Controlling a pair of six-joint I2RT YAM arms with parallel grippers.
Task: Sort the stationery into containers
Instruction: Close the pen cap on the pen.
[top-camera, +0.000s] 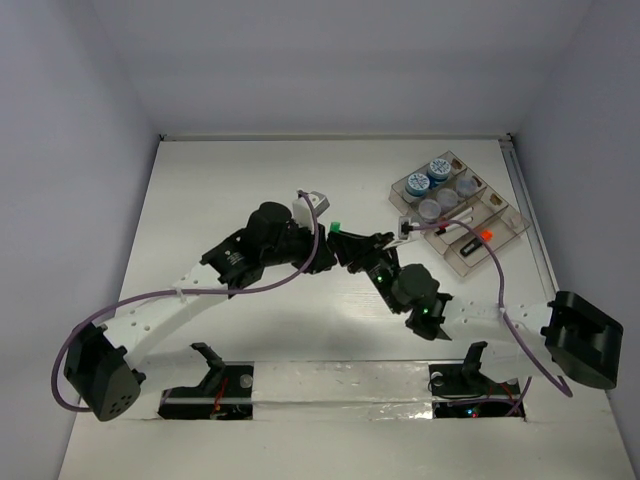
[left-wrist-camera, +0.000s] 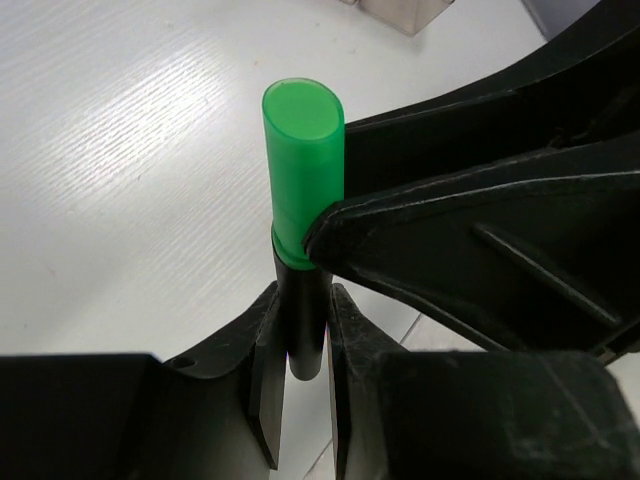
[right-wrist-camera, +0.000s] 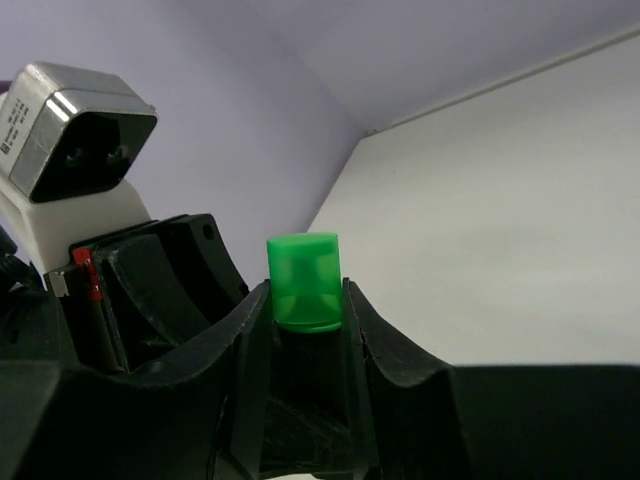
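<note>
A stubby black highlighter with a green cap (top-camera: 335, 227) is held in the air over the middle of the table, between both arms. My left gripper (left-wrist-camera: 298, 330) is shut on its black barrel (left-wrist-camera: 300, 310), with the green cap (left-wrist-camera: 303, 170) standing out beyond the fingers. My right gripper (right-wrist-camera: 305, 305) is shut on the same highlighter at the base of the green cap (right-wrist-camera: 305, 278); one of its fingers (left-wrist-camera: 450, 230) crosses the left wrist view. The clear compartment tray (top-camera: 516, 233) lies at the back right.
The tray holds blue-lidded pots (top-camera: 438, 169), greyish-lidded pots (top-camera: 447, 198) and an orange-tipped black highlighter (top-camera: 478, 240). A purple cable (top-camera: 500, 290) runs from the right arm past the tray. White walls enclose the table; black mounts (top-camera: 210, 375) stand at the near edge.
</note>
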